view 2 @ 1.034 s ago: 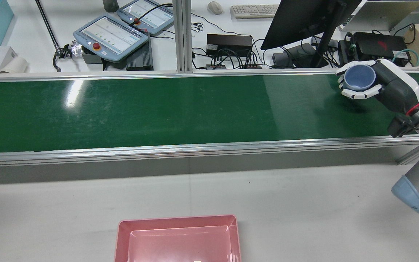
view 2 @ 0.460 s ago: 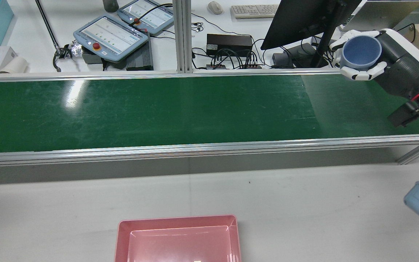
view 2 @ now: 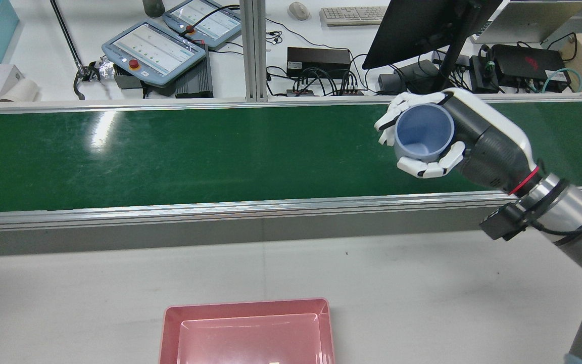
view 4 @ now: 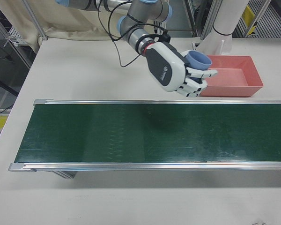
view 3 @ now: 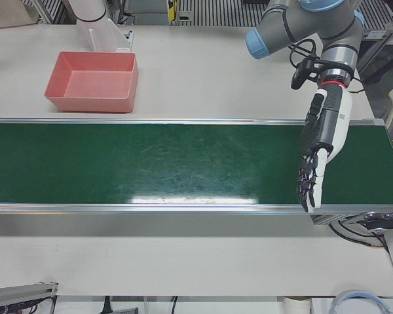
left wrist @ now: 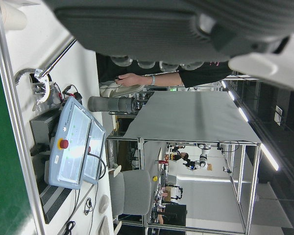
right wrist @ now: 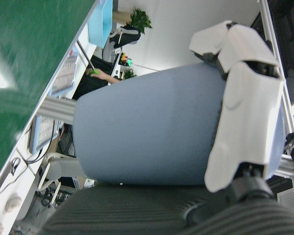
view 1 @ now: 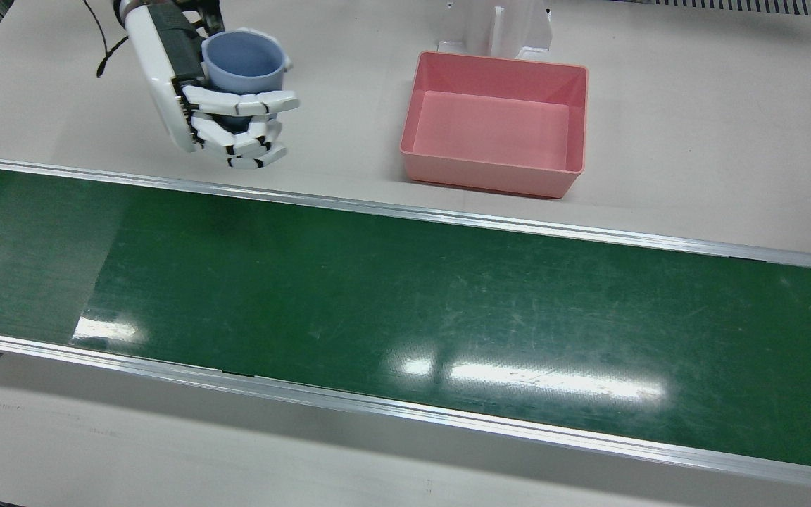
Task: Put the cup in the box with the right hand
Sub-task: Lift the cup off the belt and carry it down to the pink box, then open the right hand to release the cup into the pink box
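Between your cup and the box there is only bare white table (view 1: 694, 141) and the long green belt (view 1: 405, 303) with its shiny metal rails, so nothing sits in the path. Behind the belt, in the rear view, you can see two tablet controllers (view 2: 153, 49), a black monitor (view 2: 417, 28), a keyboard (view 2: 352, 15) and a mess of cables, all well apart from the work. A white stand (view 1: 495, 27) sits just behind the box. Your right hand (view 2: 430, 139) is wrapped around the cup (view 2: 423, 134), with white fingers (view 1: 240, 104) curled across its side, and it holds the cup up in the air above the table edge near the belt. The cup is light blue, smooth and round, with its open mouth tipped a little toward the rear camera, and it looks empty inside. The box (view 1: 495, 123) is pink, with low walls, and it sits on the table well apart from the cup, with nothing in it. Your left hand (view 3: 318, 157) hangs over the far end of the belt with its fingers straight and spread, holding nothing.
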